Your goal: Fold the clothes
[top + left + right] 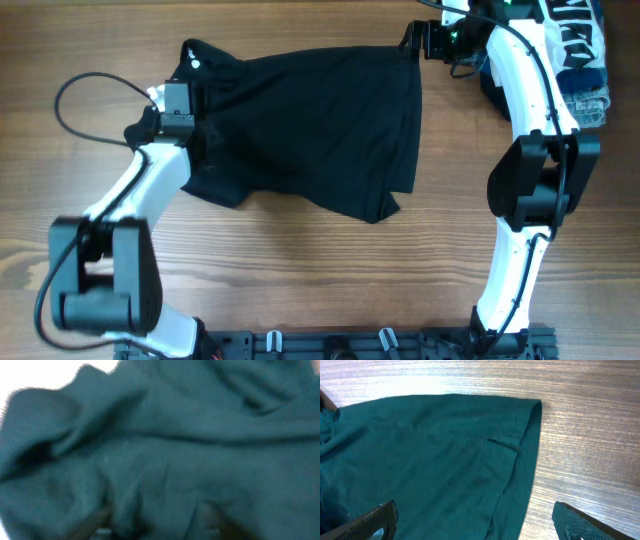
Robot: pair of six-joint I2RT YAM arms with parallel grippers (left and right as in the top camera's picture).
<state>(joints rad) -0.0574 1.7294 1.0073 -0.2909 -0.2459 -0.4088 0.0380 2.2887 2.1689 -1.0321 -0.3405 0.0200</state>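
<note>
Got dark shirt [310, 130] spread rumpled mid-tabletop [300, 290], left claw [195, 105] pushed into its left edge with cloth filling that wrist view and its jaws about half open, right claw [475, 527] wide open over the far-right hem corner, holding nothing.

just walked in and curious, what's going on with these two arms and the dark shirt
Two robot arms are working on a dark shirt lying rumpled on the wooden table. The left gripper is at its left edge, fabric filling its camera. The right gripper hangs open over the top-right hem corner. No tidy fold shows yet.
</note>
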